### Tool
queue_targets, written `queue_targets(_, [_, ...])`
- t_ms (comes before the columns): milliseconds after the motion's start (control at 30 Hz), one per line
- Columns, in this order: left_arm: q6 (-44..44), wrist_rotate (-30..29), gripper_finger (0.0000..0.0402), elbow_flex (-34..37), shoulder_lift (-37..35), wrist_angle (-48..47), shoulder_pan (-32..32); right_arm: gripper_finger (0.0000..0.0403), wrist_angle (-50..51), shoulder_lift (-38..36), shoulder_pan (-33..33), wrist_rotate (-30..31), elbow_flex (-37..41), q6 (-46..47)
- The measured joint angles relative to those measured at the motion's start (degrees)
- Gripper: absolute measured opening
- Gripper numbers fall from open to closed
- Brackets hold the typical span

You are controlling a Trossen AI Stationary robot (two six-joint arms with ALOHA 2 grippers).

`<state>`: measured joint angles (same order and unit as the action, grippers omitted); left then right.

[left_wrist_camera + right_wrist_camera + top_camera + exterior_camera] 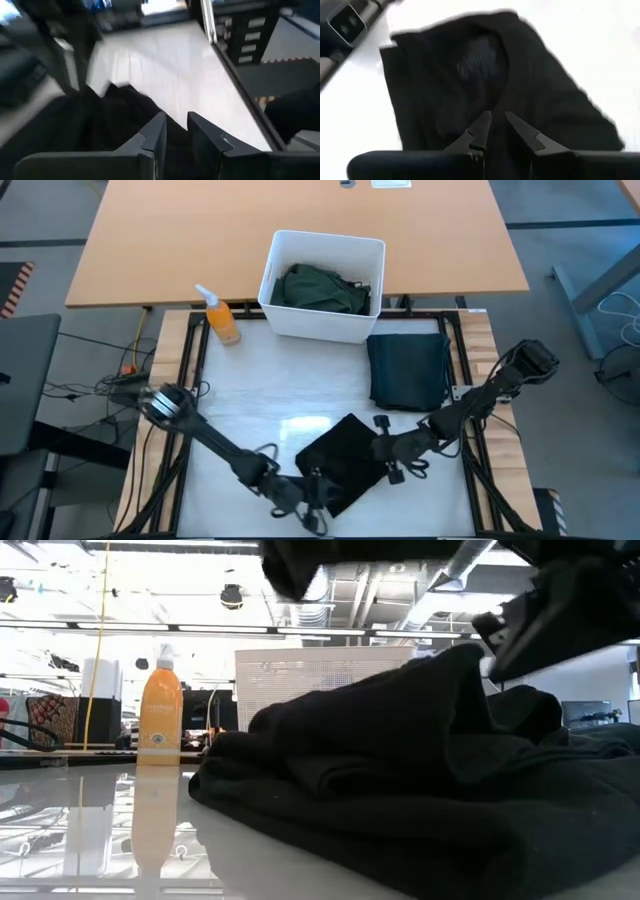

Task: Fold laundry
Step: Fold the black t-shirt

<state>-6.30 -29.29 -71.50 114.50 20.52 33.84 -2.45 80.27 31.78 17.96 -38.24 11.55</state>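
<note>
A black garment [343, 463] lies bunched in several layers on the white table top near the front edge; it also shows in the low view [400, 780]. My right gripper [384, 450] is at its right side, part open just above it. My left gripper [316, 496] hovers at its near-left edge, with its fingers [150, 137] a little apart and nothing between them. A second dark garment [406, 370] lies folded flat at the far right. A dark green garment [322, 288] sits inside the white bin [322, 327]. My right gripper hovers over the right side of the black garment with its two fingers [481, 125] a little apart. They slant down from the table's right. One fold stands up in a peak, and the garment's other parts lie on the table.
An orange spray bottle [222, 318] stands at the far left beside the bin. Black frame rails [190, 370] run along the table's left and right sides. Bare white table top [270, 390] lies between the bin and the black garment.
</note>
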Motion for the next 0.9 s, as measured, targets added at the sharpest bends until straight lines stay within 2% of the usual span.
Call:
queue_targets(167, [-4.62, 4.24, 0.0069, -5.02, 7.40, -1.83, -1.58, 0.0074, 3.54, 2.04, 0.84, 0.34, 0.00, 5.10])
queue_targets(333, [-10.97, 13.38, 0.0069, -7.35, 9.41, -9.41, -3.35, 0.0074, -2.63, 7.73, 3.49, -0.41, 0.04, 8.32])
queue_targets(467, [-13.69, 18.37, 0.0069, -8.47, 8.81, -15.99, -4.10, 0.0074, -7.13, 9.61, 6.36, -6.75, 0.02, 9.42])
queue_targets(600, [-14.73, 21.93, 0.0069, -8.70, 8.78, -22.82, -4.09, 0.0074, -5.29, 6.32, 9.16, -10.37, -0.11, 11.94])
queue_targets(667, [-15.56, 22.95, 0.0069, -8.81, 8.59, -25.79, -4.09, 0.0074, -4.60, 3.58, 10.50, -9.35, -0.11, 12.11])
queue_targets(900, [-14.23, 24.52, 0.0069, -8.90, 7.96, -31.66, -4.06, 0.0074, 1.47, -2.52, 12.35, 2.51, -0.13, 12.28])
